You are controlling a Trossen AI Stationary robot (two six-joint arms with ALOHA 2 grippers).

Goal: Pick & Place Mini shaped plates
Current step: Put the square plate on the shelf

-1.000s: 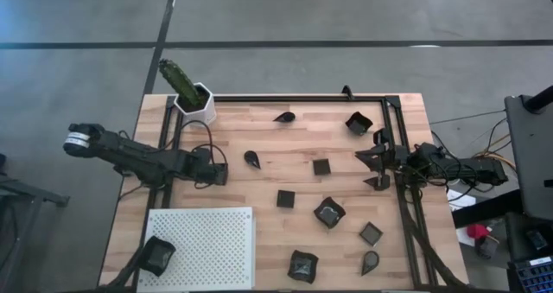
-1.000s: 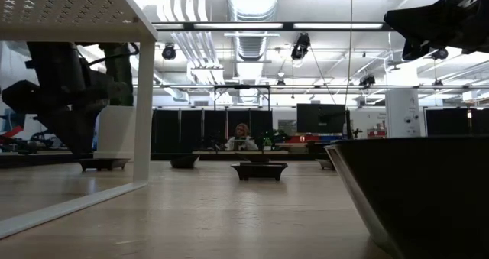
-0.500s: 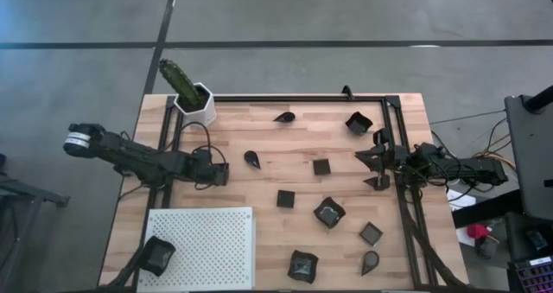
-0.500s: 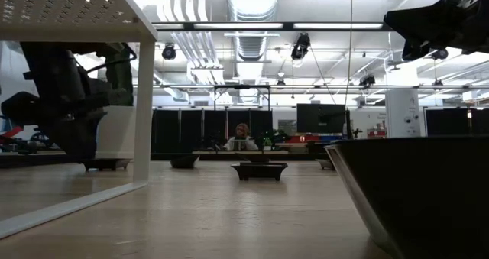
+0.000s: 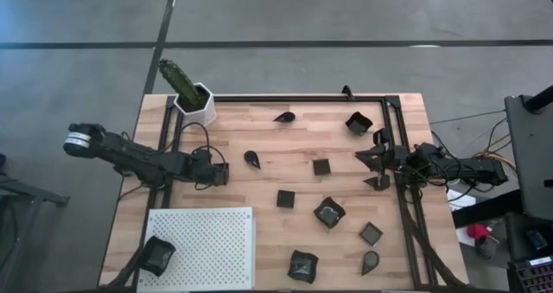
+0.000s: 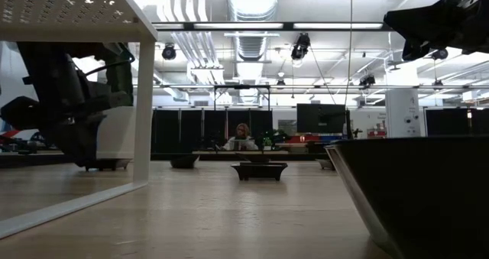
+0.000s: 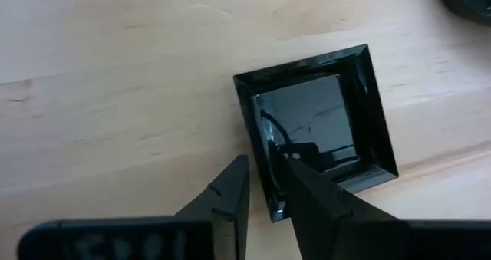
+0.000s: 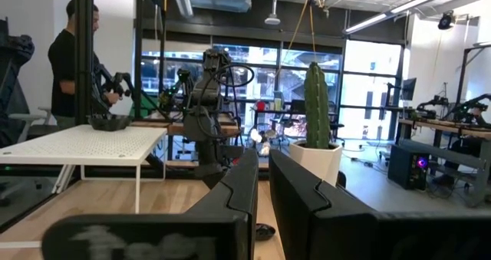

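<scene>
1. High view: light wooden table (image 5: 259, 137) with a black frame; left gripper (image 5: 218, 174) sits low over the left-middle of the table, just above the white perforated board (image 5: 203, 245).
2. Left wrist view: left gripper (image 7: 266, 168) is drawn in narrow on the near wall of a small glossy black square plate (image 7: 314, 114), one finger (image 7: 230, 202) outside on the wood and the other inside the dish. It is still closing on the rim.
3. That plate lies flat on the table. In the high view it is hidden under the gripper.
4. Right gripper (image 5: 378, 166) hangs at the right edge of the table by the frame rail. In the right wrist view its fingers (image 8: 238, 191) are nearly together with nothing between them.
5. Other dark mini plates lie loose on the wood:
   - teardrop dish (image 5: 283, 117) and wavy-edged dish (image 5: 358, 123) near the far edge
   - teardrop dish (image 5: 252, 158) just beside the left gripper
   - square dishes (image 5: 321, 167), (image 5: 286, 198) and (image 5: 371, 233)
   - wavy dishes (image 5: 329, 212) and (image 5: 302, 265)
   - teardrop dish (image 5: 370, 260) near the front edge
6. One more dark wavy dish (image 5: 157, 254) rests on the board's front-left corner.
7. White hexagonal pot with a green cactus (image 5: 192, 98) stands at the far-left corner.
8. Right wrist view: a person in dark clothes (image 8: 73, 60) stands beyond the table.
</scene>
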